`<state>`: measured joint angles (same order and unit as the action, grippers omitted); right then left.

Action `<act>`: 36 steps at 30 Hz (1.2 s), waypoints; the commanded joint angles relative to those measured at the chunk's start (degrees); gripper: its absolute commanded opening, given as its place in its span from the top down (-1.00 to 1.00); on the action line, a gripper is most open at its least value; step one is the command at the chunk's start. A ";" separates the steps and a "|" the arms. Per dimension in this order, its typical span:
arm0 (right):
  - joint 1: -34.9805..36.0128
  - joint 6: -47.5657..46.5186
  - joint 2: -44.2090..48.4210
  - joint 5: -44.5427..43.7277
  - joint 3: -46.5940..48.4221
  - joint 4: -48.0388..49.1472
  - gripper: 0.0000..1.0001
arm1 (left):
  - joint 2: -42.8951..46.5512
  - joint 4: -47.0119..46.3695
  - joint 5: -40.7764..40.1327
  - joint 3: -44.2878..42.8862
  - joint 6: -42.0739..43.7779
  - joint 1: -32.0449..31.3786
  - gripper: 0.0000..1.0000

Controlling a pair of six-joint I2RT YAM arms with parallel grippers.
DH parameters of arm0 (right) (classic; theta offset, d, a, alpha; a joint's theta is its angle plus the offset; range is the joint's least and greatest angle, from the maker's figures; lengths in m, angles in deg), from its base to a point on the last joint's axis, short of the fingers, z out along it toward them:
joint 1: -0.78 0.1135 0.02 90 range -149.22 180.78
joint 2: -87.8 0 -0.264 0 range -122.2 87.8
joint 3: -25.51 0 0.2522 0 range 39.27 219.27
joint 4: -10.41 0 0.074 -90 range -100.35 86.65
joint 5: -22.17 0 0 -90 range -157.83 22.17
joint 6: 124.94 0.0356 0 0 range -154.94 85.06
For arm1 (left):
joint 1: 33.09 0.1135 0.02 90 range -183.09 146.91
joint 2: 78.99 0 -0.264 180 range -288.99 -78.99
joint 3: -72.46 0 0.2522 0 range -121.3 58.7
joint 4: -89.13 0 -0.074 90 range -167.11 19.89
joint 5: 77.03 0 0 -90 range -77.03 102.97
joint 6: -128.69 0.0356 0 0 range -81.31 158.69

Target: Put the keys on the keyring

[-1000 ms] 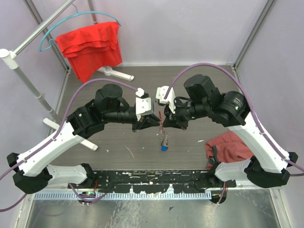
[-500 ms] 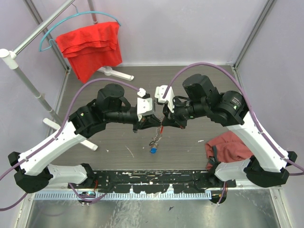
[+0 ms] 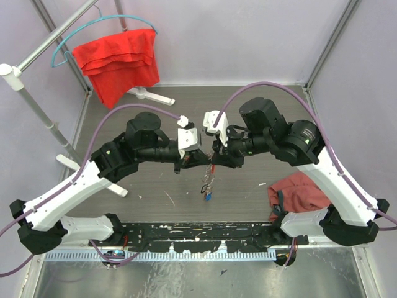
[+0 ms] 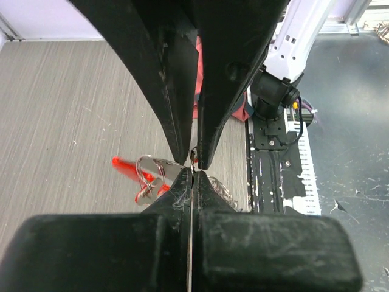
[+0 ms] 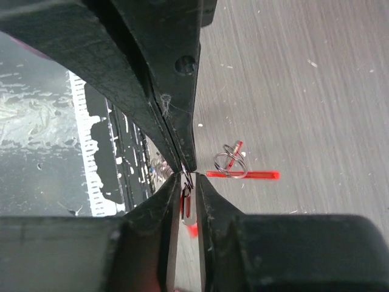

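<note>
The left gripper point(image 3: 205, 161) was pinched fully closed and the right gripper point(image 3: 215, 160) nearly so, tip to tip on the top of the keys point(image 3: 206, 185). The bunch dangled between the arms above the counter point(image 3: 155, 186), blue tag lowest.

Overhead view from above and behind, wrist views close along their fingers point(image 4: 164, 79), all sharing the tabletop point(image 3: 248, 186)

We see silver keys point(image 3: 206, 186) with red and blue tags, a black left hand point(image 3: 206, 162) and right hand point(image 3: 215, 161), purple cables point(image 3: 273, 86), a grey-brown wood-grain bench point(image 3: 149, 192), a bright red cloth point(image 3: 118, 62) on a teal hanger point(image 3: 93, 25), and a duller red cloth point(image 3: 298, 189).
</note>
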<state>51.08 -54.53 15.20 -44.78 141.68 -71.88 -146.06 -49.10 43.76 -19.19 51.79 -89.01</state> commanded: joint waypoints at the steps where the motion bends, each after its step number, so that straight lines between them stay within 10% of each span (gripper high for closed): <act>1: 0.41 2.36 3.89 -0.56 -0.01 10.19 0.44 | 2.63 -10.10 -0.06 4.16 -3.57 -0.17 1.00; 20: 0.36 31.82 19.60 -27.52 -21.19 35.65 0.15 | 11.07 -33.80 -16.56 20.83 -14.58 -0.21 1.00; 36: -21.21 59.13 24.65 7.70 -43.82 67.98 -0.21 | 14.87 -35.35 -28.31 23.83 -15.33 -0.14 1.00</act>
<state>30.36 -2.56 37.47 -48.93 100.94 -21.63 -132.42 -79.76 17.57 4.68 36.97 -89.12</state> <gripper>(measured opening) 0.595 0.008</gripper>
